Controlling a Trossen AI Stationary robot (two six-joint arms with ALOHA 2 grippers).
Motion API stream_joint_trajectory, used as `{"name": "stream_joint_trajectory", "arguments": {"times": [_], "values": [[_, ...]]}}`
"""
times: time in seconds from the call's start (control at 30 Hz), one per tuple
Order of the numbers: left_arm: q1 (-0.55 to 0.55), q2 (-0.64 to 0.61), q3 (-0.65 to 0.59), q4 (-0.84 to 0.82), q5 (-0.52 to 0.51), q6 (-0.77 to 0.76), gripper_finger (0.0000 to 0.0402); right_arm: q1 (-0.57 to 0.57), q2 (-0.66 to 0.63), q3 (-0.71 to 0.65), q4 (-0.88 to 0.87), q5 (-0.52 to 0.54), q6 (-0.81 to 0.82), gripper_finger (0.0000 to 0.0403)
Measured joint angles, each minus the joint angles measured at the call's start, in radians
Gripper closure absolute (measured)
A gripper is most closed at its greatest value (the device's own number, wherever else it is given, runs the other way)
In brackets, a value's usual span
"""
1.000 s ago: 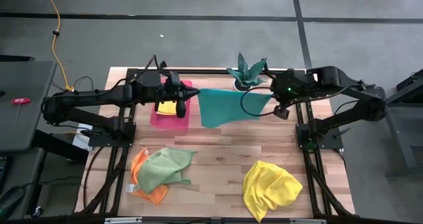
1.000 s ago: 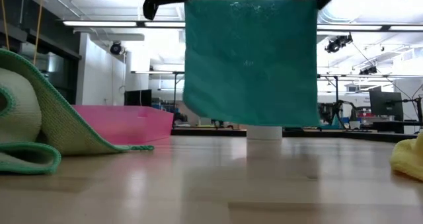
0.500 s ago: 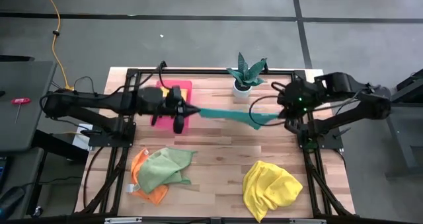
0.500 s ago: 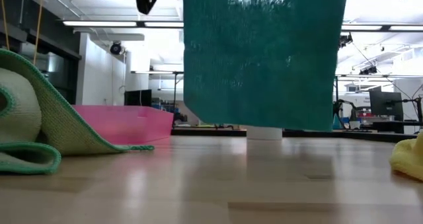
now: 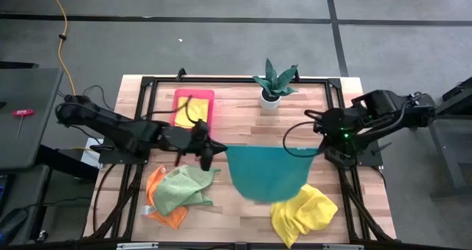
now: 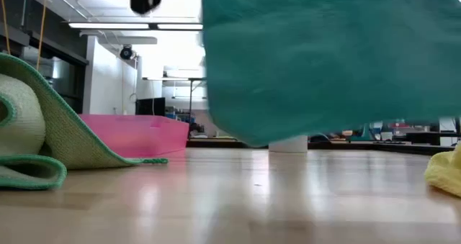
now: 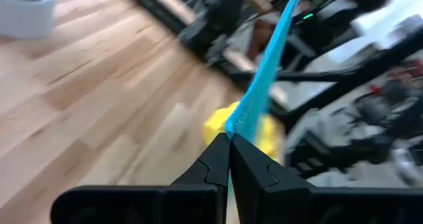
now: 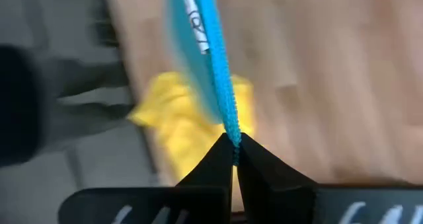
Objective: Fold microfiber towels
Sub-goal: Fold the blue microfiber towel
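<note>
A teal towel [image 5: 269, 172] hangs spread between my two grippers over the middle of the table, clear of the wood in the low view [image 6: 324, 57]. My left gripper [image 5: 221, 148] is shut on its left top corner and my right gripper [image 5: 318, 151] on its right top corner. The towel's lower part billows toward the table's near edge. A light green towel [image 5: 183, 189] lies crumpled on an orange towel [image 5: 157, 198] at the near left. A yellow towel [image 5: 304, 212] lies bunched at the near right. Another yellow towel [image 5: 186, 117] lies in the pink tray [image 5: 195, 96]. My left gripper pinches the teal towel's top corner [image 7: 239, 121] between its two fingertips, coming roughly level from the table's left. The top edge runs away from the fingers toward the other gripper. The towel hangs below, lifted clear. My right gripper pinches the opposite top corner [image 8: 229, 128] between its two fingertips, slanting down from the table's right. A white label [image 8: 197, 19] shows farther along the edge. The towel hangs below, clear of the table.
A potted plant [image 5: 273, 84] in a white pot stands at the far middle. The pink tray sits at the far left. Black frame rails [image 5: 144, 132] run along both table sides. Bare wood [image 5: 243, 220] shows at the near middle between the towel heaps.
Both grippers have carried the teal towel from the far part of the table toward the near edge, sinking a little. The towel, first hanging down between the grippers, then looked narrow from above and now billows toward the near edge, its lower edge leading.
</note>
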Motion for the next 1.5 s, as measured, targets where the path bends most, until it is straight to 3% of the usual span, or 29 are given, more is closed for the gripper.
{"name": "stream_joint_trajectory", "arguments": {"times": [0.4,0.73,1.13,1.5], "values": [[0.14,0.224,-0.001,0.024,-0.031,0.159,0.0401,-0.07,-0.009,-0.346,0.027,0.313,0.045,0.0403],[0.24,0.289,0.001,0.023,-0.069,0.27,0.0401,-0.132,-0.009,-0.589,0.223,0.313,0.06,0.0403],[0.315,0.456,-0.001,0.137,-0.095,0.397,0.0401,-0.287,-0.009,-0.68,0.334,0.436,0.039,0.0403],[0.453,0.462,0.0,0.195,-0.126,0.569,0.0401,-0.478,-0.009,-0.74,0.479,0.529,-0.006,0.0403]]}}
